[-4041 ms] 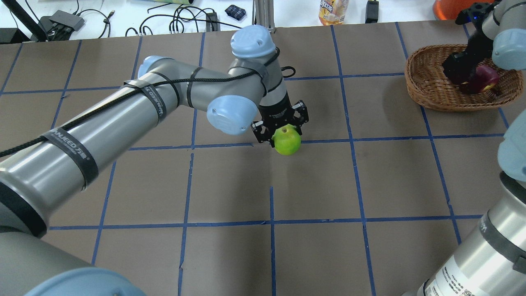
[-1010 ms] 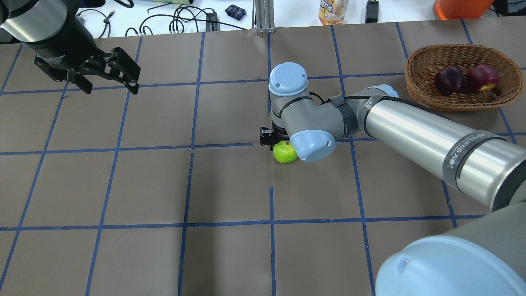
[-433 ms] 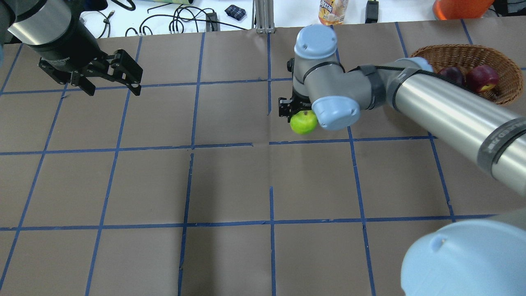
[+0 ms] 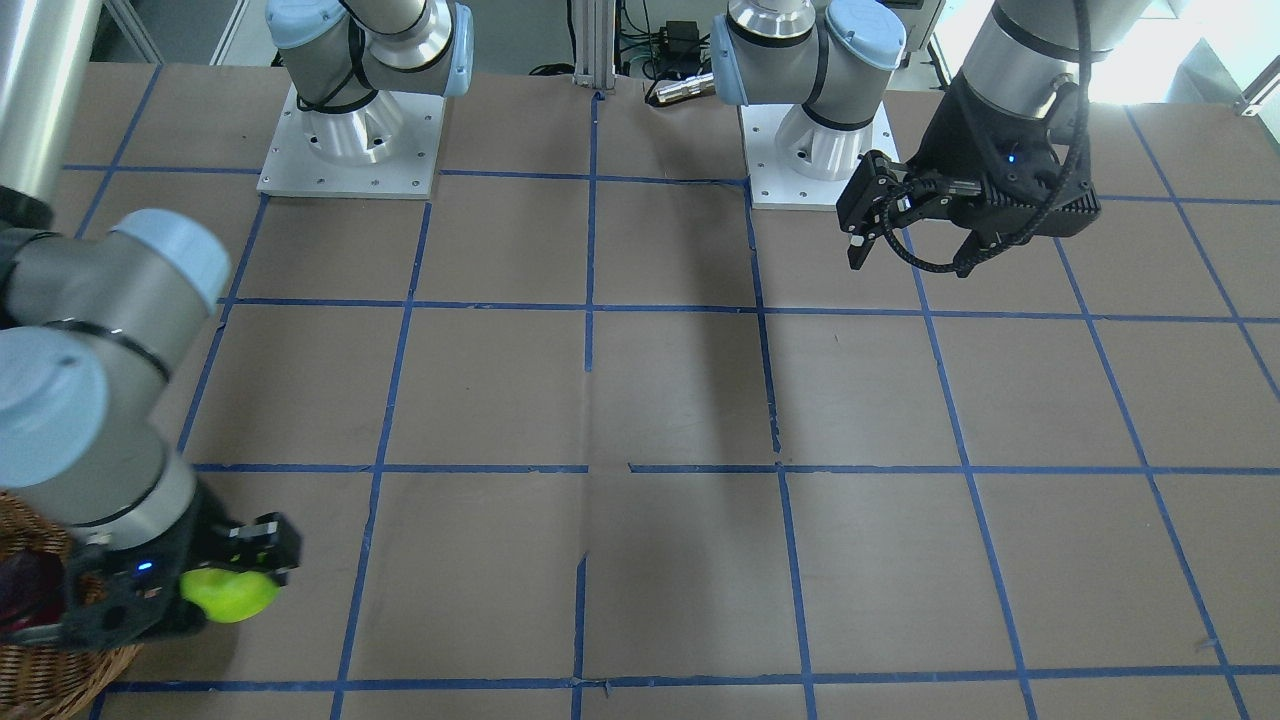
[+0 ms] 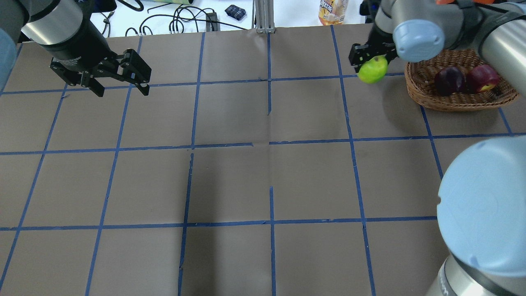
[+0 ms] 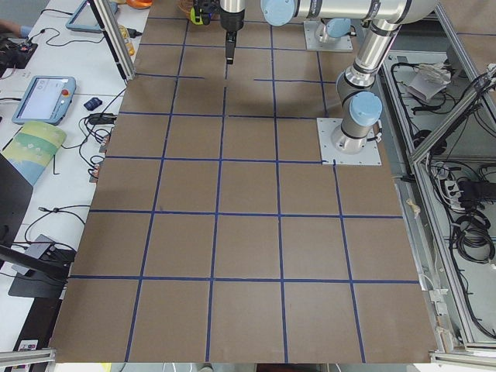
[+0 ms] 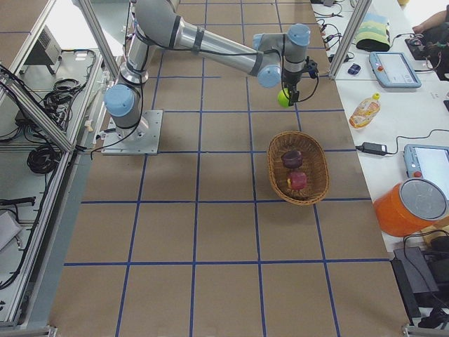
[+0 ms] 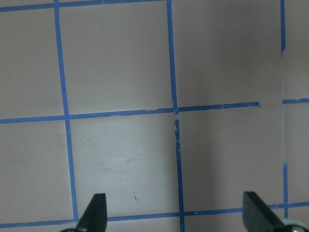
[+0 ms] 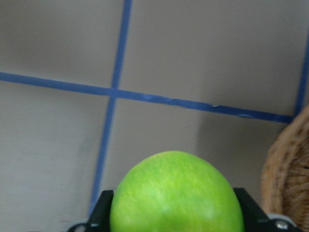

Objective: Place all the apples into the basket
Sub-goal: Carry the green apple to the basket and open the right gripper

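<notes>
Basket sits on the robot's right, toward the table's far edge. The carry should end well inside its rim before anything is let go. Left gripper hangs spread and empty, well apart. Right gripper clamps the green apple in the air just short of that rim. Lower it beside the maroon apple and red apple, not onto them.

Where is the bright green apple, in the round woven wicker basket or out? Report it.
Out. The bright green apple hangs clamped in the right gripper beside the round woven wicker basket, short of its rim.
</notes>
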### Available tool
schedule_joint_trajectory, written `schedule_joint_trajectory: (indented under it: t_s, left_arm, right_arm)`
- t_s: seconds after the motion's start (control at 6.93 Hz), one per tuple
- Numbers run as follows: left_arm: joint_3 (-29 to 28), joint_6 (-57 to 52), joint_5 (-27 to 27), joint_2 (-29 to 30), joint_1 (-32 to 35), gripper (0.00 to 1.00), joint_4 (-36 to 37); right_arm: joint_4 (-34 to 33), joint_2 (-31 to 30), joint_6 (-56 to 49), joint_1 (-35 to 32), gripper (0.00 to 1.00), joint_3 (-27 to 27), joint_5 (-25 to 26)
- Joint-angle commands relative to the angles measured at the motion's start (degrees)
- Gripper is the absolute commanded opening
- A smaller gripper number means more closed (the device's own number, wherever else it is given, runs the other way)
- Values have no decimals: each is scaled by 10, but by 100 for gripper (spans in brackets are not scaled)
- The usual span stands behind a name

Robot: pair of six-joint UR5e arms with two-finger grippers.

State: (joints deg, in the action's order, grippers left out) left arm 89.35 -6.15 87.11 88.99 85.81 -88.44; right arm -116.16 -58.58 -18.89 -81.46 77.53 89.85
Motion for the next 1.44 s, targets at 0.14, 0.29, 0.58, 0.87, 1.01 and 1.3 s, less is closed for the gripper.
schedule_joint_trajectory:
  t_s: [0.14,0.29,0.58,0.87,1.01,1.3]
  left_arm:
    - [-3,3,-10,-3,1,100,3]
    - [-1,-1,-10,-3,0,100,3]
    - [-2,4,-16,-1,-5,100,4]
    - [-3,4,-23,-1,-6,100,4]
    - [-2,6,-22,0,-5,100,4]
    - [-1,4,-20,2,-6,100,9]
  right_arm:
    - [13,51,-193,114,28,-44,0]
    - [15,51,-196,115,44,-23,-3]
    - [14,46,-217,116,100,-27,1]
    - [65,16,-217,123,100,-34,1]
    - [134,-23,-211,123,100,-41,1]
    - [225,-119,-151,103,100,-41,-4]
